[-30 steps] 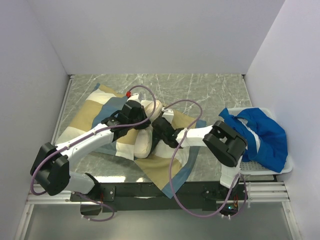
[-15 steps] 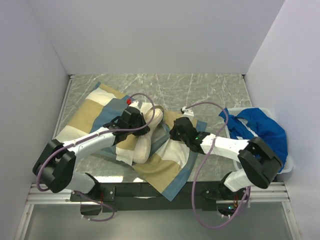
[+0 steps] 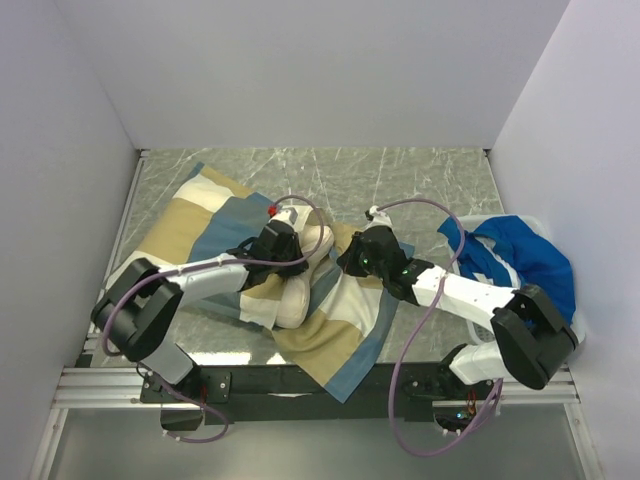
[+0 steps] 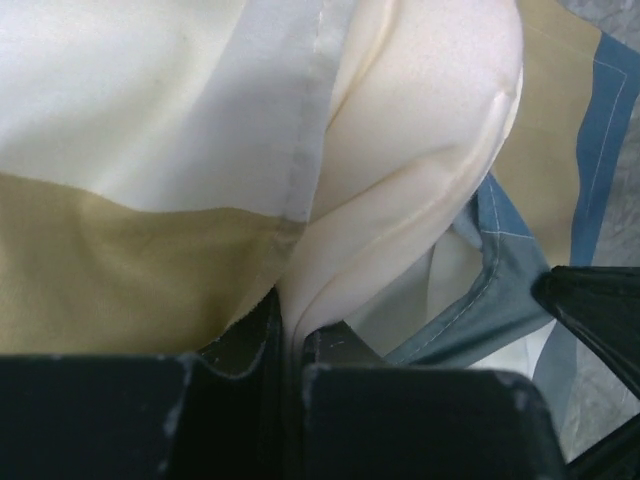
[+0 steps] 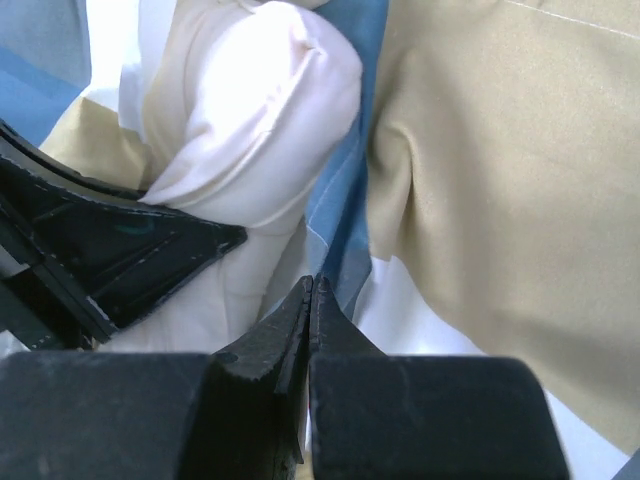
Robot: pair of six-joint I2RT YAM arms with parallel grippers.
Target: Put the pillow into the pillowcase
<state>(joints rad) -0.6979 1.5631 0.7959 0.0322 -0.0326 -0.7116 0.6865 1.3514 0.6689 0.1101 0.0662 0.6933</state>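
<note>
1. Now, the pillow [image 3: 296,300] lies bunched and folded near the middle of the bench [image 3: 420,180]. It sits on the pillowcase [image 3: 190,215], which is spread limp under and around it.
2. From the left wrist we see a pale hem of the pillowcase lapping over one side of the pillow. Most of the cream cloth shows bare, so we judge it largely outside.
3. Our left tool [image 4: 292,330] is clenched on a fold of the pillow, with cream cloth squeezed between its jaws and the hem just beside.
4. Our right tool [image 5: 311,298] has its jaws pressed together at the blue band of the pillowcase, just beside the pillow. It appears to pinch that edge, though the cloth there is too thin to be sure.
5. We expect the pillow to be light, soft and springy, so it will buckle when pushed rather than slide. A deep bite at a corner or short end should catch filling, not only skin.
6. We expect the pillowcase to be thin, limp and slippery. We would hold a single layer at the open hem, since catching both layers closes the mouth.
</note>
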